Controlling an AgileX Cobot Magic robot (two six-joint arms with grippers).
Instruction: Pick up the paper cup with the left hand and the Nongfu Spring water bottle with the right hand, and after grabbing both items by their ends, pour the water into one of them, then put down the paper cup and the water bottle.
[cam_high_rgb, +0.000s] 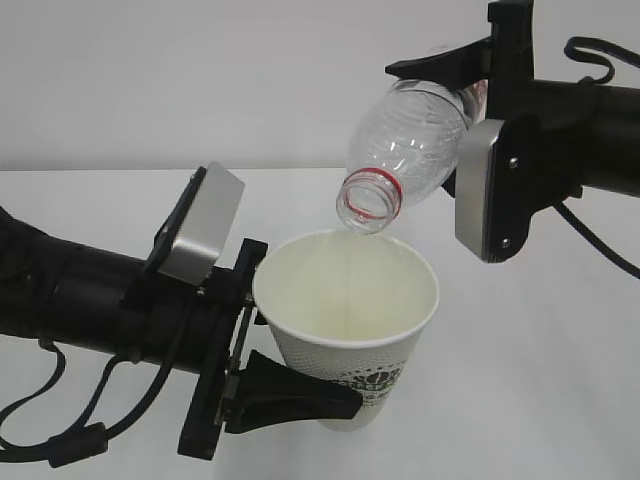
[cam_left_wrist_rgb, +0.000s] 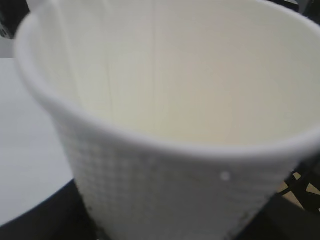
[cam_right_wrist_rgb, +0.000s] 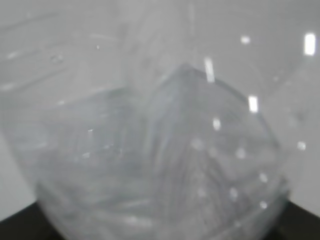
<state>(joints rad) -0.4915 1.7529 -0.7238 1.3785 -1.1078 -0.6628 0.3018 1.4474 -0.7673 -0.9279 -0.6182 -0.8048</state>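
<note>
The white paper cup (cam_high_rgb: 345, 330) is upright above the table, with my left gripper (cam_high_rgb: 300, 335) shut on its lower half. In the left wrist view the paper cup (cam_left_wrist_rgb: 165, 190) fills the frame, its inside faintly yellowish. The clear ribbed Nongfu Spring water bottle (cam_high_rgb: 410, 135) is tipped mouth-down, its red neck ring just over the cup's far rim. My right gripper (cam_high_rgb: 462, 95) is shut on its rear end. In the right wrist view the bottle (cam_right_wrist_rgb: 160, 150) is a blurred close-up. I cannot make out the water clearly; only a faint clear streak shows under the mouth.
A white table (cam_high_rgb: 560, 380) lies below both arms, with a plain pale wall behind. Black cables hang from the left arm (cam_high_rgb: 60, 300) and the right arm (cam_high_rgb: 590, 110). Each wrist carries a silver-grey box.
</note>
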